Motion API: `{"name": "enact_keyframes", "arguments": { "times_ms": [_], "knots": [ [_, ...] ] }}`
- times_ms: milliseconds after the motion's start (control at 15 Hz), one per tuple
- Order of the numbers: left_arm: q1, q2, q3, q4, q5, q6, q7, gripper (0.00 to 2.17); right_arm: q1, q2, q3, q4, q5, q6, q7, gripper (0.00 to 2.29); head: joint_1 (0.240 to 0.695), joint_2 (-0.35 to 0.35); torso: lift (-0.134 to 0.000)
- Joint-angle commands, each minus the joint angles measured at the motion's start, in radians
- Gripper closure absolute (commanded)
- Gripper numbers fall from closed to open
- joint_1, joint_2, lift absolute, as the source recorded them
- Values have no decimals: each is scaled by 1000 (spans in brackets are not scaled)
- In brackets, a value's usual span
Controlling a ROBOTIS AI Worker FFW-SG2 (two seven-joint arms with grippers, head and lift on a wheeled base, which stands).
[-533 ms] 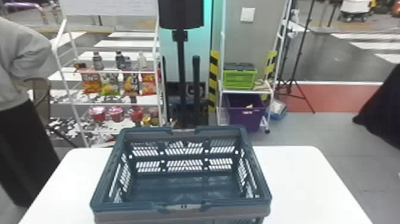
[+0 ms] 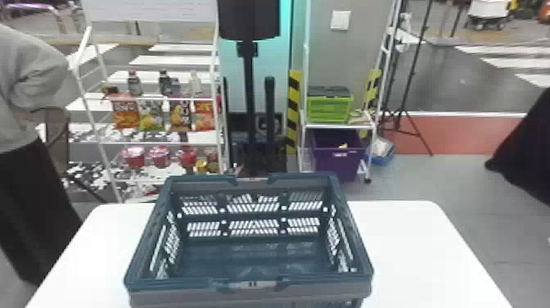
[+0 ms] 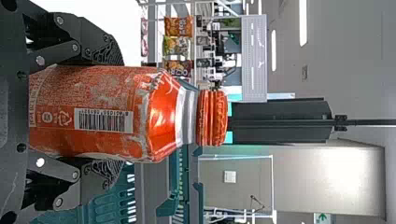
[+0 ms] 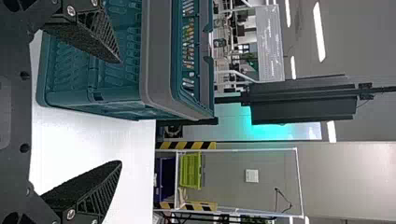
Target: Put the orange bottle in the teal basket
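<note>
Shining brightly across the head view, bleaching the tabletop (image 2: 413, 250) nearly to blank white and falling dimmer inside the teal basket (image 2: 184, 297). Glowing turquoise along the panel (image 2: 285, 49) behind. Glaring from ceiling lights (image 3: 303, 21) in the left wrist view, glinting off the shoulder of the orange bottle (image 3: 126, 112), washing pale over the wall (image 3: 345, 184). Gleaming overhead in the right wrist view too, whitening the tabletop again.

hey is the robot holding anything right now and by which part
Yes, the left claw holds the orange bottle by the sides of its body, below the cap. The right claw is open and empty.
</note>
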Motion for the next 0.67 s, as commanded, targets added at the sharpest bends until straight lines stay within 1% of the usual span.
{"name": "enact_keyframes", "arguments": {
  "times_ms": [0,400,600],
  "knots": [
    [0,-9,0,-3,0,0,0,647,3,0,0,-3,0,0,0,120,499,0,0],
    [5,-9,-2,-15,0,0,0,647,9,1,-1,-9,0,-3,0,120,499,0,0],
    [21,-9,0,-87,-14,3,-15,647,12,6,-3,-7,0,-3,0,124,499,0,0]
  ]
}}
